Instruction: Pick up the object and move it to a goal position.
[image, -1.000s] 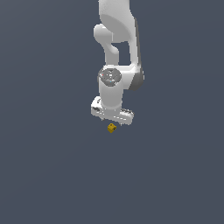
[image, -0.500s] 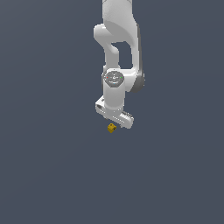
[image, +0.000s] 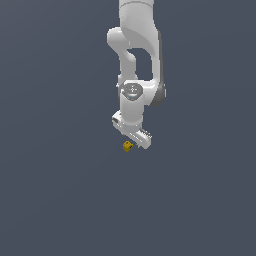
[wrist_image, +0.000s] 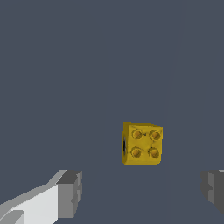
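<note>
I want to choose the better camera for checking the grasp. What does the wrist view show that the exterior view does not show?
Only the wrist view shows the four studs on the yellow cube's top face and the two grey fingertips, spread wide and not touching it. Only the exterior view shows the white arm reaching down from above, with the gripper just above the cube. Both show the cube and the plain dark surface.
</note>
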